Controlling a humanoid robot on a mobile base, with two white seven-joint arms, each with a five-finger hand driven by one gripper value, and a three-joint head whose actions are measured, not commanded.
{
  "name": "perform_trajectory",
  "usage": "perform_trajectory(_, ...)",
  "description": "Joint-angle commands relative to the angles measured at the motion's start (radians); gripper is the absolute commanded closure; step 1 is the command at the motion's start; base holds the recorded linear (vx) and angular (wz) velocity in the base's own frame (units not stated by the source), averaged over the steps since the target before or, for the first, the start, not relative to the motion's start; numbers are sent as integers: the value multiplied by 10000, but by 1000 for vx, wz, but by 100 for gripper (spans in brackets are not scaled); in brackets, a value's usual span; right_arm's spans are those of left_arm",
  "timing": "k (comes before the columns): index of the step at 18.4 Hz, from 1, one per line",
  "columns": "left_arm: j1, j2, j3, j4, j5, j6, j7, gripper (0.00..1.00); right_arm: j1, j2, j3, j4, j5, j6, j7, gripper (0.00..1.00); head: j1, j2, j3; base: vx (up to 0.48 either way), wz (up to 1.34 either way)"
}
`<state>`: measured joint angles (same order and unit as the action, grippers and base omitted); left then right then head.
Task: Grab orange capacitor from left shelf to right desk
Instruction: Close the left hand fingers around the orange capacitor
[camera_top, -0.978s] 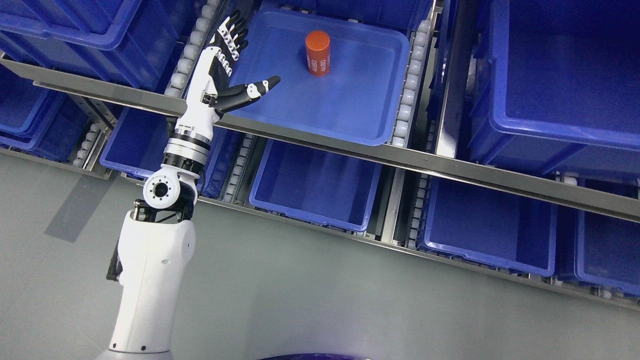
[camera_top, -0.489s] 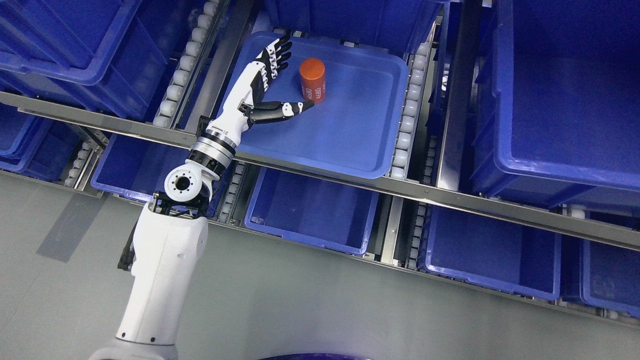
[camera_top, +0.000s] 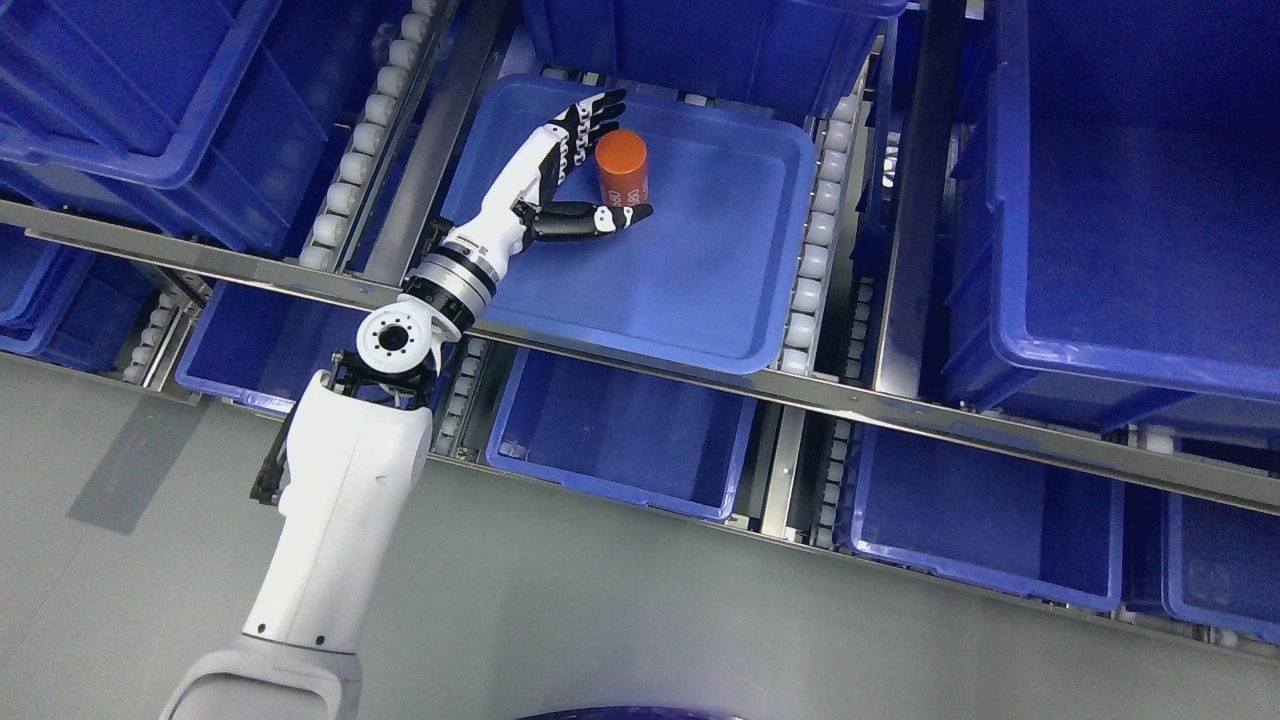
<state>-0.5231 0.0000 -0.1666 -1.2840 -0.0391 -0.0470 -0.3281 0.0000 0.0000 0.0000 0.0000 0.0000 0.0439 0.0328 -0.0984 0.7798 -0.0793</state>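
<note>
An orange capacitor (camera_top: 621, 167), a short upright cylinder with white print on its side, stands in a shallow blue tray (camera_top: 690, 280) on the upper shelf level. My left hand (camera_top: 612, 160) reaches into the tray from the lower left and is open around the capacitor. The long fingers (camera_top: 588, 118) stretch along its left and far side, and the thumb (camera_top: 600, 217) lies across its near base. The fingers are not closed on it; whether they touch it I cannot tell. The right arm does not show.
Deep blue bins surround the tray: at the upper left (camera_top: 130, 90), behind it (camera_top: 700, 30), at the right (camera_top: 1130, 190), and several on the lower level (camera_top: 620, 420). White roller tracks (camera_top: 815, 230) flank the tray. A steel shelf rail (camera_top: 900, 405) crosses in front. Grey floor lies below.
My left hand has moved right and deeper into the tray, from its left rim to around the capacitor. The whole picture has also shifted downward, so the camera moved.
</note>
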Motion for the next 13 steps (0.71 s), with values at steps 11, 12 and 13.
perform_trajectory(11, -890, 174, -374, 1934, -85, -67, -124, 54, 15, -174, -107, -337, 0, 6, -6, 0, 0, 0, 0, 0, 0)
perform_trajectory(12, -890, 174, -374, 1934, -69, -82, -124, 59, 15, -174, -107, -337, 0, 6, -6, 0, 0, 0, 0, 0, 0)
perform_trajectory(13, -875, 174, -359, 1934, -39, -112, -139, 63, 15, -174, -107, -337, 0, 6, -6, 0, 0, 0, 0, 0, 0)
